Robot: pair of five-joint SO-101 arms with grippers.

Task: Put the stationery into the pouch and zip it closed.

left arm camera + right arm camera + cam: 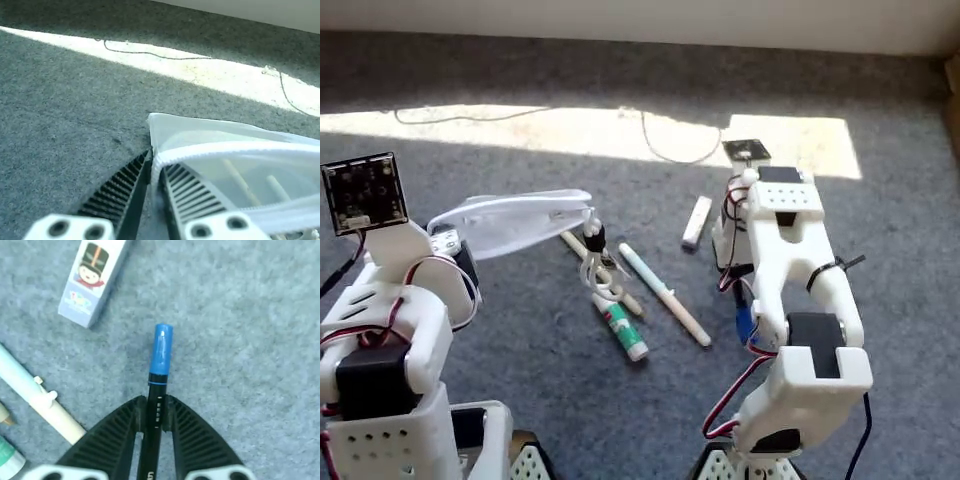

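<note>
My left gripper [155, 172] is shut on the corner of the translucent white pouch [240, 165], at the end of its zip edge. In the high view the pouch [510, 220] hangs lifted above the grey carpet, its free end toward the middle. My right gripper [155, 412] is slightly open around a black pen with a blue cap [161, 352], low over the carpet; its blue tip [745, 322] peeks out under the right arm. Loose stationery lies between the arms: a pale blue and cream pen [665, 295], a green and white tube [623, 330], a wooden pencil [610, 280] and a small white box [697, 221].
The white box [92, 280] and the pale pen [35, 395] lie close beside the right gripper. A thin cable [660, 150] crosses the sunlit strip of carpet at the back. A small black clip-like item [592, 240] sits by the pouch's free end.
</note>
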